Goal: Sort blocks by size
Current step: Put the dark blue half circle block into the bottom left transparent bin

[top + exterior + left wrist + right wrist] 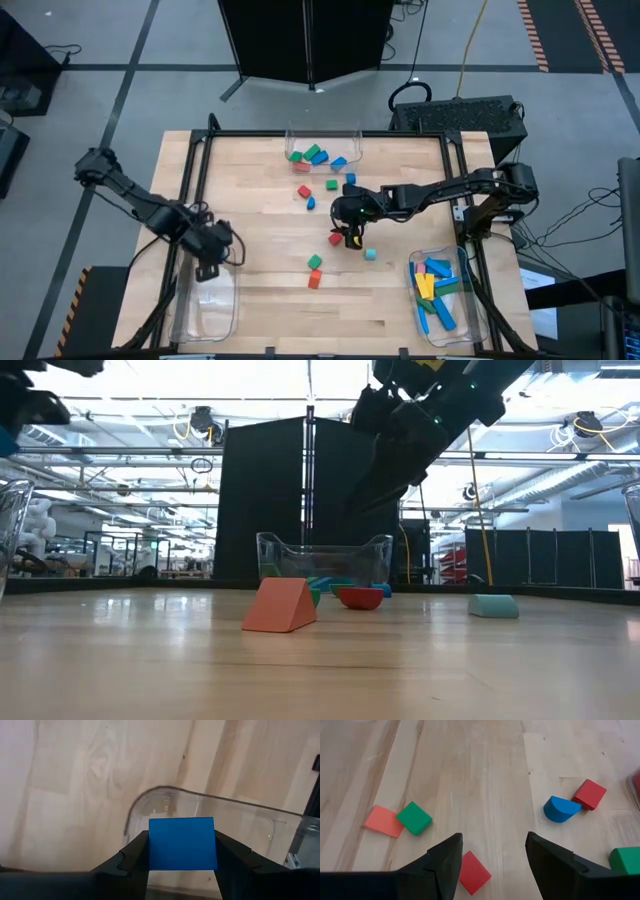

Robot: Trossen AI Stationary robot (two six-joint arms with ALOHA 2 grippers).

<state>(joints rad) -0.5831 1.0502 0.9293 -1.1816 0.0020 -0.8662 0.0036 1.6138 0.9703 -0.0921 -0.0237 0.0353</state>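
Observation:
My left gripper (207,262) is shut on a blue block (182,842) above the far end of a clear bin (205,300) at the table's near left. My right gripper (350,232) is open above mid-table, its fingers slanting down. A red block (472,872) lies flat on the wood below and between them, untouched; it also shows in the high view (335,238). Loose blocks lie on the table: a green one (315,261), a red one (314,279), a cyan one (370,254), and a red and blue pair (306,197). My left gripper pinches the blue block by two opposite sides (152,845) between its two fingers. The fingers point down from above. The block is lifted clear, level, over the clear bin's rounded corner (150,795).
A clear bin (322,150) at the far edge holds red, green and blue blocks. A clear bin (440,290) at the near right holds long bars. A green block (332,184) and a blue one (350,178) lie near the far bin. Bare wood lies at the near middle.

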